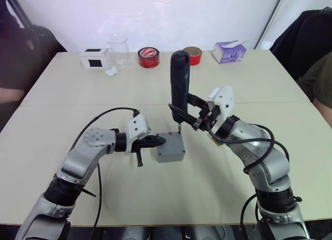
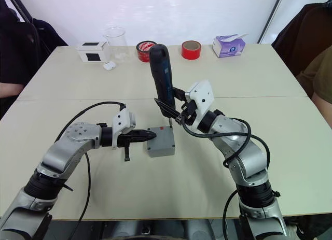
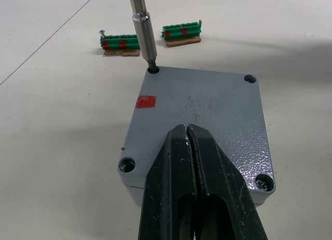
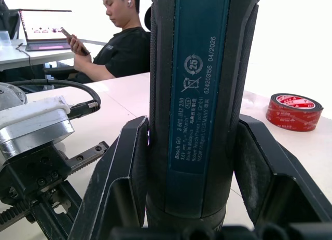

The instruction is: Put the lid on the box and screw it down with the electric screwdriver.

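Left wrist view looks at a slant across the lid (image 3: pixel 199 123), a flat grey plate with a small red mark, seated on the box (image 1: pixel 170 147) so the two outlines match. The left gripper (image 3: pixel 188 133) has its two black fingers pressed together with nothing between them, their tips resting on the lid's middle. The metal bit of the electric screwdriver (image 1: pixel 179 82) stands in the corner hole nearest the red mark. The hole at the neighbouring far corner looks dark and open, one near corner hole shows a bright screw head, and the other near hole is too shadowed to say for sure. Beyond the box lie two green terminal strips (image 3: pixel 150 38) side by side on the table (image 1: pixel 62 121).

In the head views the box sits near the middle of the pale table, between the two arms. The right gripper (image 2: pixel 174 111) clamps the screwdriver's thick dark body low down, holding it nearly upright with the bit pointing down onto the box's far corner; the right wrist view shows a finger on each side of the barrel.

Along the far edge stand a white box with a black panel (image 1: pixel 95 58), a clear beaker (image 1: pixel 118 51), two red tape rolls (image 1: pixel 149 57) and a tissue box (image 1: pixel 229 52). A seated person (image 4: pixel 116 43) holding a phone appears in the right wrist view.
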